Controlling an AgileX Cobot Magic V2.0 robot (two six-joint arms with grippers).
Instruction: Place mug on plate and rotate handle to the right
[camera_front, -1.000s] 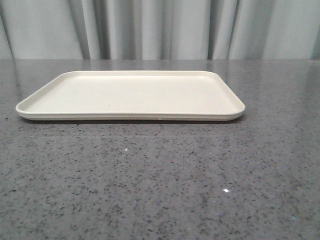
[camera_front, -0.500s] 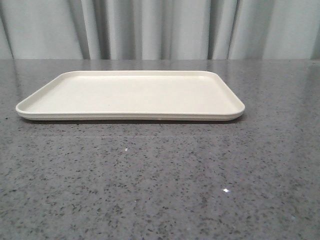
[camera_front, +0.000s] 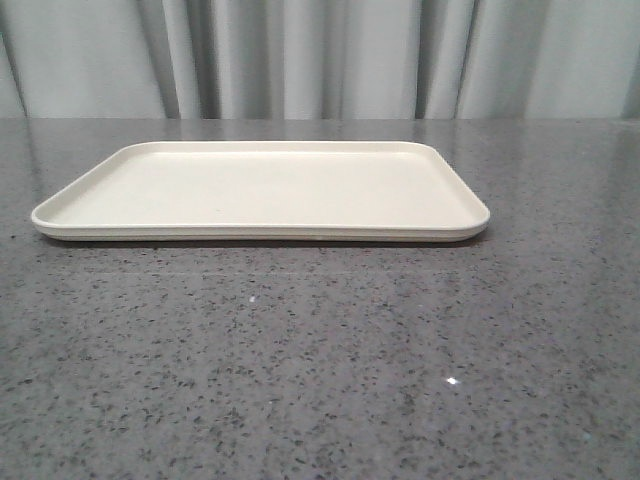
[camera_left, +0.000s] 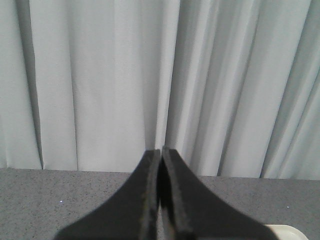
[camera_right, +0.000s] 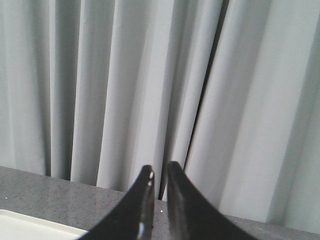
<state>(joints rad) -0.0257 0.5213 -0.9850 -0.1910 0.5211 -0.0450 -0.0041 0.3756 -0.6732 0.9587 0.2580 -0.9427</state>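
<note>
Front view: the plate lies flat on the grey table toward 12 o'clock, nothing on it; no mug visible. Left wrist view: left gripper clenched, holding nothing. Right wrist view: right gripper nearly closed, a slim gap, holding nothing

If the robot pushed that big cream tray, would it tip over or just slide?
Probably slide. The plate is wide and very low, lying flat on the table, so tipping looks unlikely. Its surface and the polished stone both look smooth, so it may skate easily. It keeps a crisp, even rim, so it is likely stiff, not floppy.
</note>
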